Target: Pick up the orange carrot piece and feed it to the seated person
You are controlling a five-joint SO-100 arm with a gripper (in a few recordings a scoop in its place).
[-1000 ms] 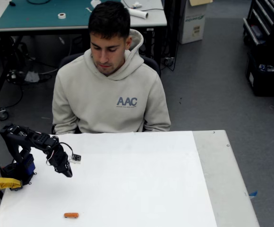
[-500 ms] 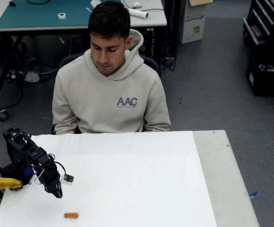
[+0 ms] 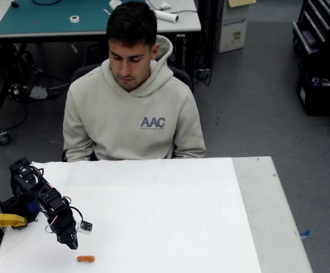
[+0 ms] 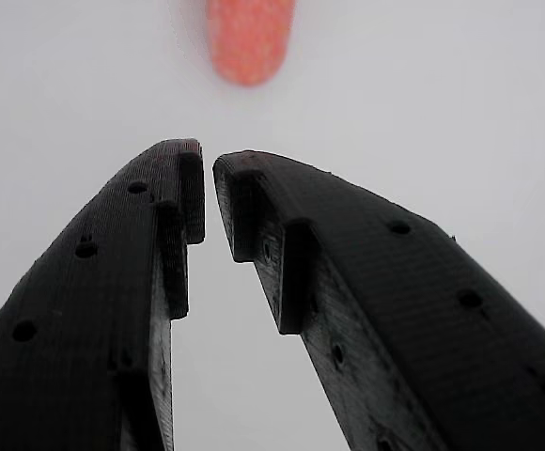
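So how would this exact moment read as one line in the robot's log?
phase: approach | jaws: nearly closed, empty, just above table | orange carrot piece: on table, just ahead of gripper, untouched | seated person: waiting behind table

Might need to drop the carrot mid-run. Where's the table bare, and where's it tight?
Bare: the white table from the seated person down to the picture's bottom edge, and right to the grey strip. Tight: the bottom-left corner, where the gripper hangs just above the orange carrot piece, near the yellow clamp.
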